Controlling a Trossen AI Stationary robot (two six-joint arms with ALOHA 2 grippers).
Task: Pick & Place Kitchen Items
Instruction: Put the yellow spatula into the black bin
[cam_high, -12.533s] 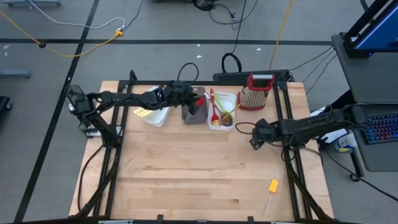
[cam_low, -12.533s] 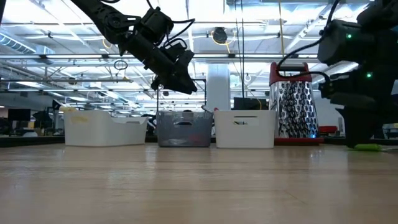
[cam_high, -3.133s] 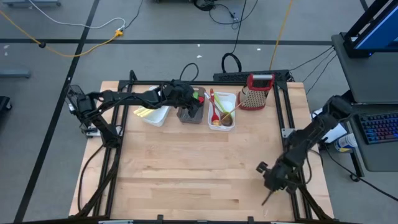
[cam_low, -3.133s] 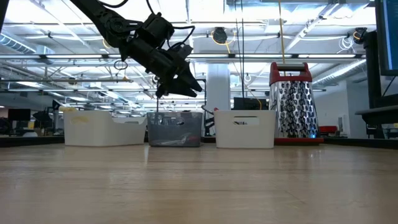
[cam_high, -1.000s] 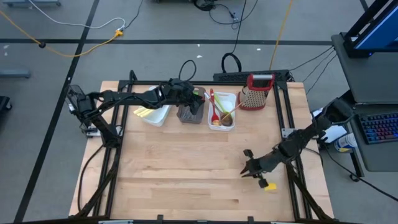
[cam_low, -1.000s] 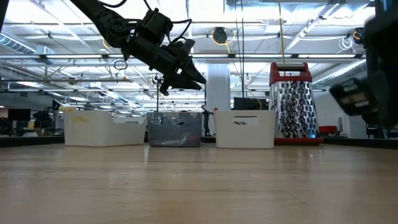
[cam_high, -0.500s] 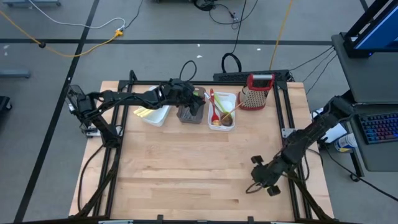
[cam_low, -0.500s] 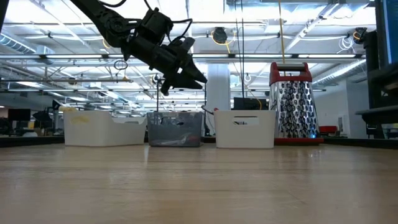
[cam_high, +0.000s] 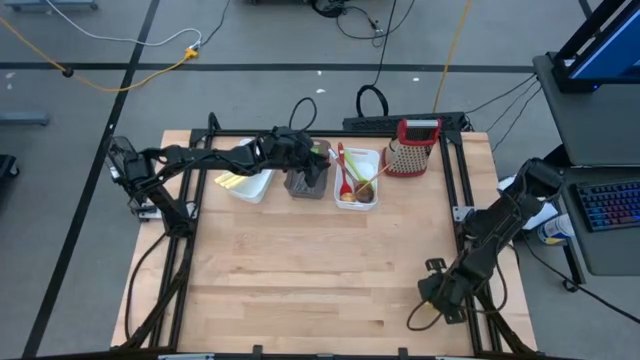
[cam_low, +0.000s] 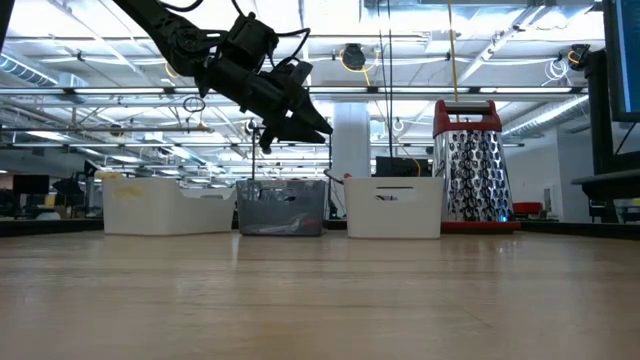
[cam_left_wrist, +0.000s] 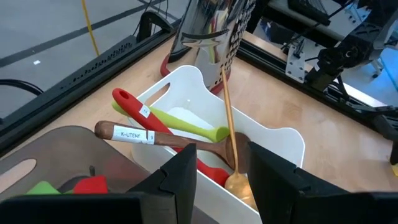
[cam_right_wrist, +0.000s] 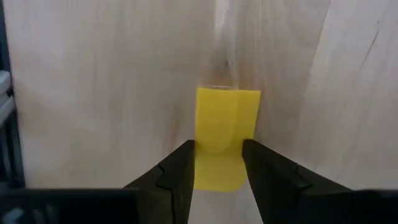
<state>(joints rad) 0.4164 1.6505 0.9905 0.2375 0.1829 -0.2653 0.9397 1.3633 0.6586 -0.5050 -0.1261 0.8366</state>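
a: right wrist view: the yellow spatula head (cam_right_wrist: 222, 134) lies flat on the table (cam_right_wrist: 93, 81), between the right gripper (cam_right_wrist: 216, 163) fingers, which stand parted, not gripping, apparently lining up a pick.

b: left gripper (cam_left_wrist: 217, 180), parted and empty, hovers over the grey tub, facing the white tub (cam_left_wrist: 273, 140) holding the red spoon (cam_left_wrist: 134, 107), green spoon (cam_left_wrist: 186, 127) and wooden spoon (cam_left_wrist: 140, 134).

Red-top box grater (cam_high: 413, 146) at table (cam_high: 300, 270) back, right of 3 tubs: white (cam_high: 249, 187), grey (cam_high: 311, 184), white (cam_high: 361, 160).
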